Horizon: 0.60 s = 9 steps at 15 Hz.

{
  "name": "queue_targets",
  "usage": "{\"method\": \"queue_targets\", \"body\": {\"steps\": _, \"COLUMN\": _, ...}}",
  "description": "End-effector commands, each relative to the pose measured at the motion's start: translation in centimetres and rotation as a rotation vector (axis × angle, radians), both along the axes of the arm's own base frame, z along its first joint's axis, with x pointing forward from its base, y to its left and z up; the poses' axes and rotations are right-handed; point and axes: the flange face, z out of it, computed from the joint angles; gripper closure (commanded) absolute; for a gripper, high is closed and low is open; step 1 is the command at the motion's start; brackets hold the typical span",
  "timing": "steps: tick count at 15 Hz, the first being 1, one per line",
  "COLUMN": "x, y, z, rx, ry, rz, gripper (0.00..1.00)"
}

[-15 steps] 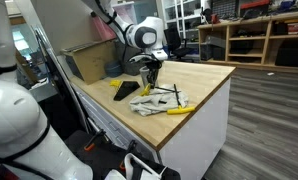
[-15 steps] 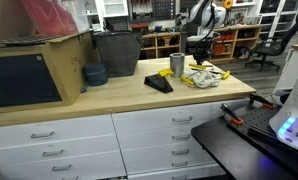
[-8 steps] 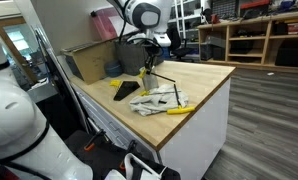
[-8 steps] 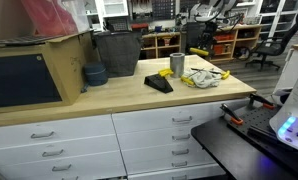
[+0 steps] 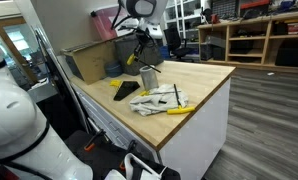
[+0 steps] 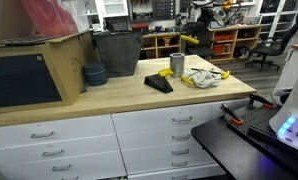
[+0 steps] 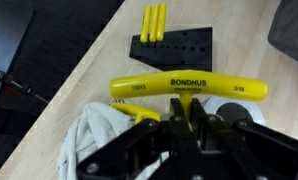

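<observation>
My gripper is shut on the shaft of a yellow Bondhus T-handle hex key, whose handle lies crosswise in front of the fingers. In both exterior views the gripper hangs high above the wooden worktop, with the yellow key in it. Below lie a white cloth with another yellow T-handle key on it, and a black key holder with yellow handles at one end.
A metal cup stands by the cloth. A dark bin, a blue bowl and a big cardboard box sit further along the worktop. One more yellow key lies near the worktop's edge.
The gripper has risen from just above the cloth to well above the worktop and swung towards the box, carrying the yellow key with it.
</observation>
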Motion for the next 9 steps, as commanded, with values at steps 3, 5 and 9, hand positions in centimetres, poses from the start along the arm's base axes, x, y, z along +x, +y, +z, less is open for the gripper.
{"method": "queue_targets", "body": {"steps": 3, "x": 3.3, "y": 3.1, "z": 1.6, "rx": 0.135, "ry": -0.022, "rz": 0.051, "gripper": 0.97}}
{"method": "queue_targets", "body": {"steps": 5, "x": 4.4, "y": 3.7, "z": 2.1, "rx": 0.146, "ry": -0.033, "rz": 0.058, "gripper": 0.97}}
{"method": "queue_targets", "body": {"steps": 9, "x": 6.0, "y": 4.1, "z": 2.6, "rx": 0.208, "ry": -0.050, "rz": 0.059, "gripper": 0.97}}
